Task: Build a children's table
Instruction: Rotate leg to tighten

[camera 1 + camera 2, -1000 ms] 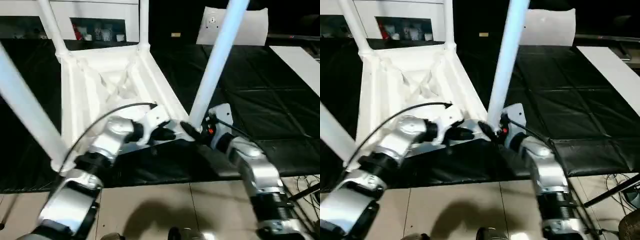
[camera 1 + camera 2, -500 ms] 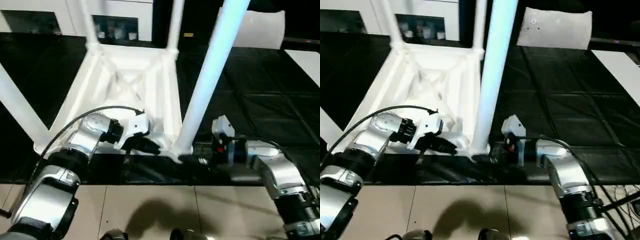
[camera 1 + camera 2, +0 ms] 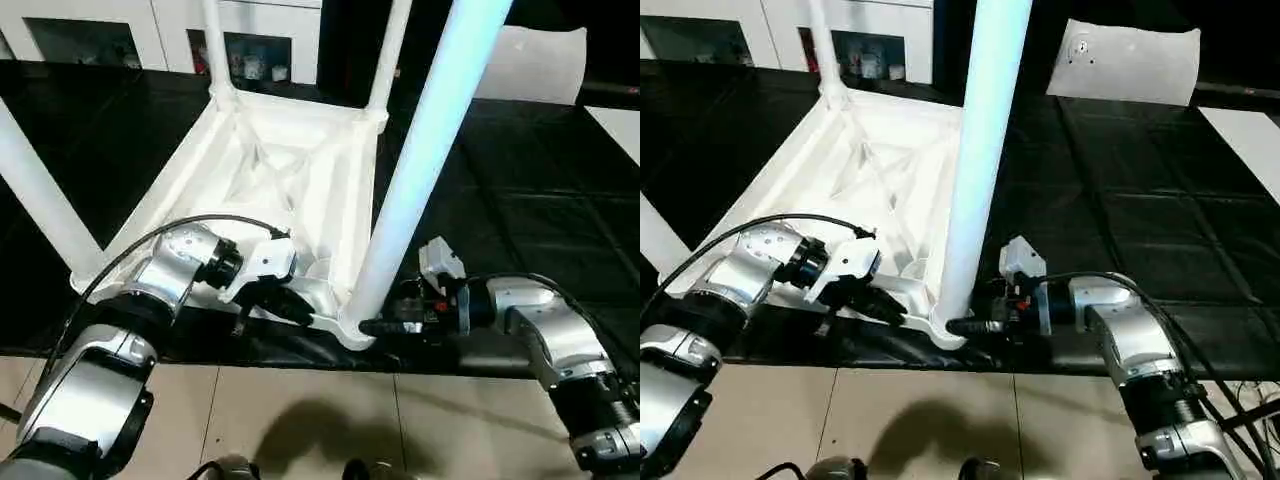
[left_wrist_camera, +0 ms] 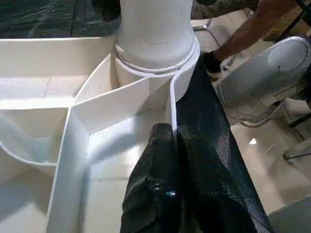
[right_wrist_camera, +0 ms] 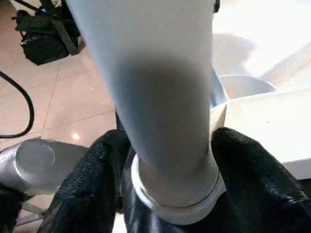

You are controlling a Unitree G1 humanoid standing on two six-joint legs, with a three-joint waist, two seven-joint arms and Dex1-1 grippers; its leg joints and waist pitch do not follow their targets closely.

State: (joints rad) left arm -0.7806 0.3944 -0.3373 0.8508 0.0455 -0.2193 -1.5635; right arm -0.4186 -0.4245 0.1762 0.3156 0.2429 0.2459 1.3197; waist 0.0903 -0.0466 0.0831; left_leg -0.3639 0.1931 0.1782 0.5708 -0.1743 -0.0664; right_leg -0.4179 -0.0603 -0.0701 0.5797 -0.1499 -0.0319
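- Children's table (image 3: 290, 170), upside down on the black mat (image 3: 520, 230), legs up.
- Likely light, stiff, slick plastic; best held at rim or leg base.
- Left gripper (image 4: 170, 141) pinched on near rim.
- Right gripper (image 5: 167, 160) spread around near right leg (image 3: 420, 170).

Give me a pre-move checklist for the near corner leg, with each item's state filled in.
1. Near leg stands in its corner socket: ok.
2. Leg fully seated in the socket: cannot tell.
3. Right gripper has its fingers on both sides of the leg's base: ok; firm grip: cannot tell.
4. Left gripper shut on the tabletop rim wall beside the socket: ok.
5. The far two legs stand upright in their sockets: ok.
6. A person's leg is close behind the corner: not ok.
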